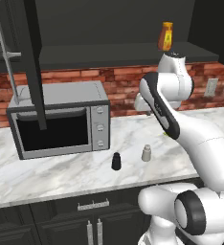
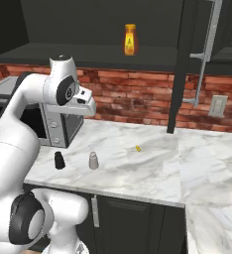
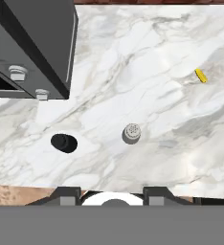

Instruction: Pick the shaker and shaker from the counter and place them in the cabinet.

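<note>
We are looking straight down at the counter [image 3: 147, 57] from high up, and both shakers are standing on it. In the hand view, the grey shaker [image 3: 131, 133] is sitting near the middle, and the black shaker [image 3: 63, 142] is standing at about nine o'clock from it, a little apart. The microwave [image 3: 35, 43] is sitting up at about eleven o'clock. A tiny yellow thing [image 3: 200, 75] is lying at about two o'clock.

Our gripper [image 3: 113, 191] is hanging well above the shakers. Its fingers are spread wide apart and are pinching nothing.

The cabinet [image 2: 88, 52] is standing open above the bricks. An orange bottle [image 2: 130, 39] is the one thing we are seeing on its shelf.

We are thinking the job is just starting. No shaker is picked up yet, and both are waiting to go up onto the shelf.
</note>
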Motion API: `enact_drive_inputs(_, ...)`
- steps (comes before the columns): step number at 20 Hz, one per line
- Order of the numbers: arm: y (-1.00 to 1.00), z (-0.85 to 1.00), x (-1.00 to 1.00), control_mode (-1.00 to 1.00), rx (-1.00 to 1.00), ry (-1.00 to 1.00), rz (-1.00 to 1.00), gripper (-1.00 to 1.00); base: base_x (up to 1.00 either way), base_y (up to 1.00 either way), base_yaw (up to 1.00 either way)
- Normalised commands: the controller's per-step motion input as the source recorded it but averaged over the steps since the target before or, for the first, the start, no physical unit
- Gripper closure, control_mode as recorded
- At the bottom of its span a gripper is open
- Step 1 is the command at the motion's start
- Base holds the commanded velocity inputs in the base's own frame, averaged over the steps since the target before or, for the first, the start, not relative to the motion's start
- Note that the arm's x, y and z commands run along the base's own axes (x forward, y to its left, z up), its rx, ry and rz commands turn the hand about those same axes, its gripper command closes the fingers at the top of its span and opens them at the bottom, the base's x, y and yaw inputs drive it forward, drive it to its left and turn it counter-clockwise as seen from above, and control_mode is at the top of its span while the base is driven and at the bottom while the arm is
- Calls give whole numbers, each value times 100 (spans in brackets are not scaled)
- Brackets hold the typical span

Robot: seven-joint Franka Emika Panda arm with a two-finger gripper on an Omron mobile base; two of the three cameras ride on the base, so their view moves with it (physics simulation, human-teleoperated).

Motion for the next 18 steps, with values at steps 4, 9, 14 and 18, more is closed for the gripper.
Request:
enact_drive_inputs(4, 0, -1, -12, -100, 0, 0, 0, -100, 0, 0, 0)
enact_drive_inputs(9, 0, -12, -45, -100, 0, -3, 0, -100, 0, 0, 0)
enact_drive_inputs(14, -2, -26, -44, -100, 0, -6, 3, -100, 0, 0, 0)
enact_drive_inputs(18, -7, -35, -12, -100, 0, 0, 1, -100, 0, 0, 0)
